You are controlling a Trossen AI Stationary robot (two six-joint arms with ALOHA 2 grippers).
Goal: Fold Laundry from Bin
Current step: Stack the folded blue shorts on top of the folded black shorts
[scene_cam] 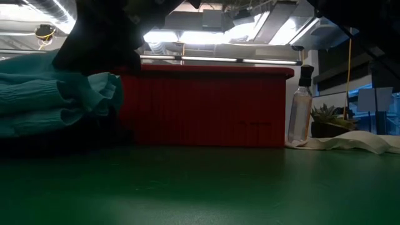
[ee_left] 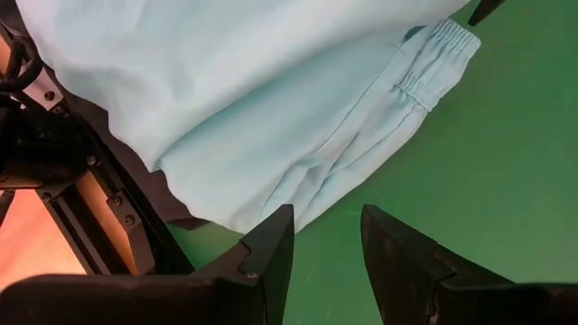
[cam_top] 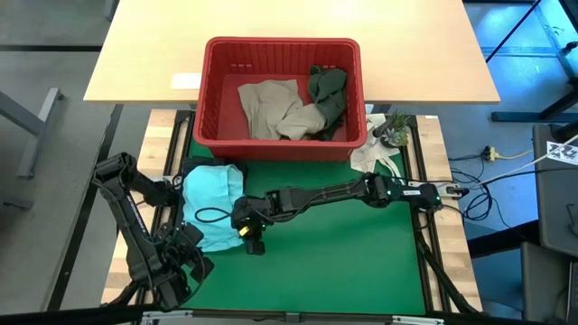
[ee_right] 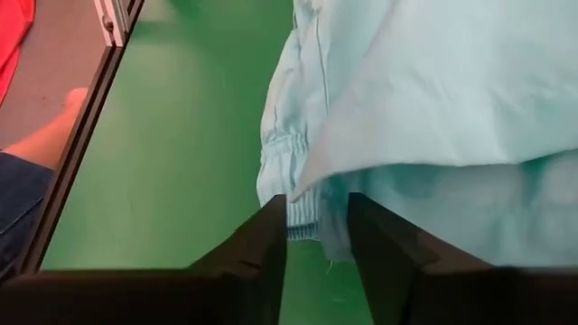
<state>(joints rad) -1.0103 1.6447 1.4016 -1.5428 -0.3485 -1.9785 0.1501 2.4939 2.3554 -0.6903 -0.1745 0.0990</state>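
Laundry sits in two places. My light teal garment (cam_top: 213, 203) lies folded on the green mat (cam_top: 343, 262) of the table, at the mat's left edge, just in front of the bin (cam_top: 282, 135). A dark garment (ee_left: 176, 203) shows as a thin edge under the teal one in my left wrist view; the high view shows it too.

Bin contents, high view: a beige-tan garment (cam_top: 271, 110) crumpled left of centre, a dark olive green garment (cam_top: 328, 95) heaped against the right wall. The low view shows only the bin's red front wall, nothing inside.

Low view shows a spray bottle (scene_cam: 300, 106) and a small plant (scene_cam: 326, 119) right of the bin, with a white cloth (scene_cam: 350, 142) on the mat.

My right claw (cam_top: 251, 233) reaches across the mat to the teal garment's near right corner. Right wrist view: fingers parted, the elastic hem (ee_right: 293, 194) just beyond the tips, nothing held.

My left claw (ee_left: 323, 239) waits at the table's near left corner, fingers parted and empty, above the teal cloth's edge.
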